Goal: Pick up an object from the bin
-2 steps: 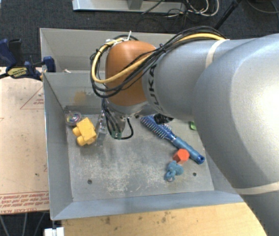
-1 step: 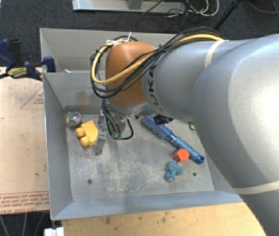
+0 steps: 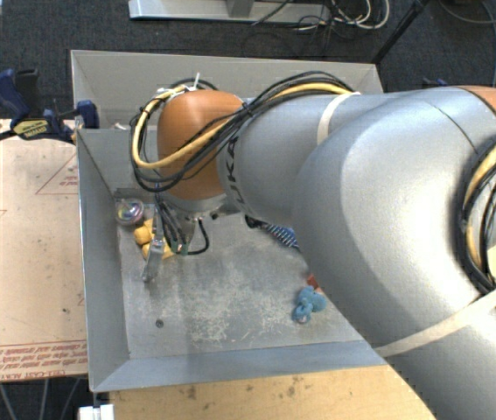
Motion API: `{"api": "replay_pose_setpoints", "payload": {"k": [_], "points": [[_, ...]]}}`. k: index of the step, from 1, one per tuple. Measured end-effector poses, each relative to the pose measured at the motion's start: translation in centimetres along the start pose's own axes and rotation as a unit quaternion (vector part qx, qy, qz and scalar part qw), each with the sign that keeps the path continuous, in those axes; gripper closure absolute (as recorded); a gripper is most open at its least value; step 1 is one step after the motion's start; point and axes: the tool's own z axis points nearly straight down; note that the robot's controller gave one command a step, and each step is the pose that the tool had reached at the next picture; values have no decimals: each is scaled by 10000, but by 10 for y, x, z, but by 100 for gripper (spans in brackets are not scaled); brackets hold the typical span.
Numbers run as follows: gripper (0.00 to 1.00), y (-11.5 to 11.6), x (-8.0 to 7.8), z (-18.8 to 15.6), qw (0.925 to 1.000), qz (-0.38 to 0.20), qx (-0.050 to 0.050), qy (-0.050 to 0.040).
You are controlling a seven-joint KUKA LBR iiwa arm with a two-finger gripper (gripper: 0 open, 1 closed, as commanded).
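Speckled grey metal bin [image 3: 230,318], end effector [image 3: 152,268] beside knobbly yellow lump [image 3: 144,232]

My tool [image 3: 150,268] is in the left part of the bin [image 3: 106,322], near its left wall, and my arm [image 3: 387,199] reaches in from the right across the bin's rear and right side. Just beside the tool lies a knobbly yellow lump, and behind that, close to the left wall, a ball [image 3: 129,210]. Well to the right, a small figure [image 3: 308,304] lies near the front wall, a tiny scrap [image 3: 311,281] just behind it, and a ribbed piece [image 3: 281,233] farther back at my arm's edge.
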Motion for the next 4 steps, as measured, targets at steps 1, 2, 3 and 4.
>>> {"api": "replay_pose_setpoints", "payload": {"k": [1, 2, 3, 4], "points": [[100, 0, 0, -3, 10000, 8, -6, 9], [100, -2, -27, -149, 9999, -111, -9, -16], [0, -2, -25, -143, 9999, -119, 18, 24], [0, -13, -24, -12, 9991, 410, 42, 64]]}}
